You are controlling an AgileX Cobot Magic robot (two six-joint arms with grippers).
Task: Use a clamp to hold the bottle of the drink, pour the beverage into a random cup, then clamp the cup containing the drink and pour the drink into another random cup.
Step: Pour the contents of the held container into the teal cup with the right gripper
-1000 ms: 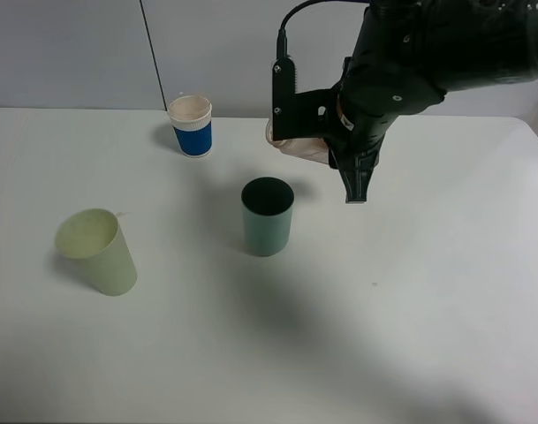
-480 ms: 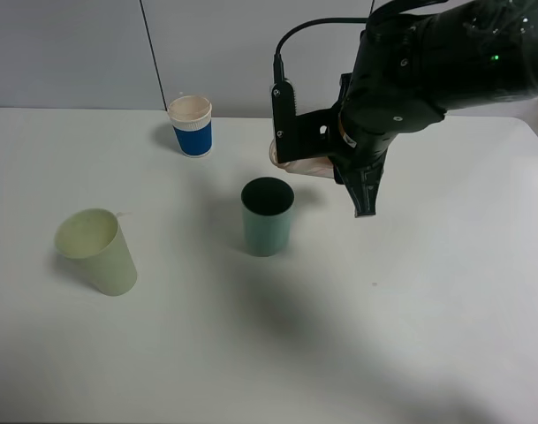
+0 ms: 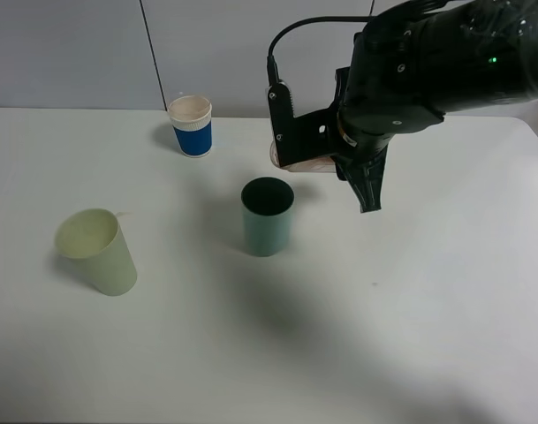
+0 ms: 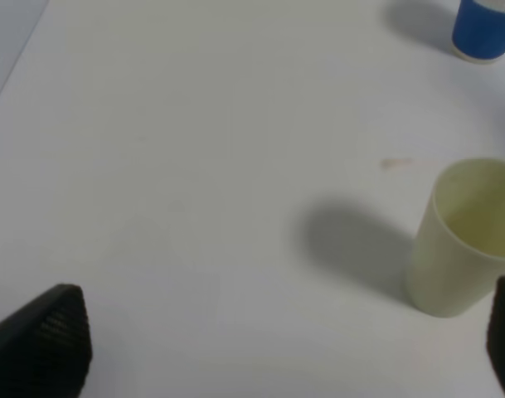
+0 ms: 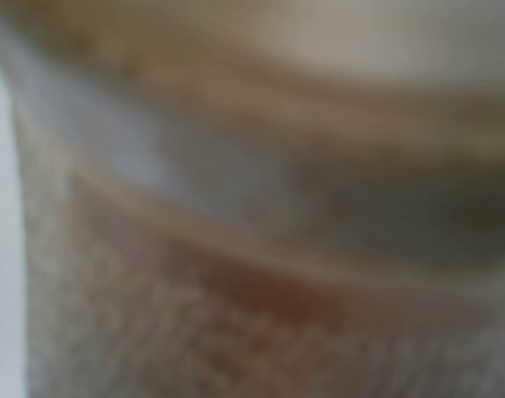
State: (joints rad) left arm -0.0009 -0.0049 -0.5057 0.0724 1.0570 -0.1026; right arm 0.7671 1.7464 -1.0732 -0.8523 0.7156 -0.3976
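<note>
My right gripper (image 3: 332, 164) is shut on the pale drink bottle (image 3: 297, 162) and holds it tipped on its side in the air, just behind and right of the dark teal cup (image 3: 268, 215). The bottle's mouth is hidden. In the right wrist view the bottle (image 5: 252, 249) is a blur that fills the frame. A pale green cup (image 3: 98, 251) stands at the left, and it also shows in the left wrist view (image 4: 463, 240). A blue and white cup (image 3: 192, 125) stands at the back. My left gripper (image 4: 277, 352) is open and empty above the table, left of the green cup.
The white table (image 3: 410, 309) reaches to a grey back wall. The blue cup's base (image 4: 484, 29) shows in the left wrist view. A small pale smear (image 4: 401, 163) lies on the table near the green cup.
My right arm has turned and shifted slightly right, and the bottle has tipped further onto its side above the teal cup's far edge. The cups have not moved.
</note>
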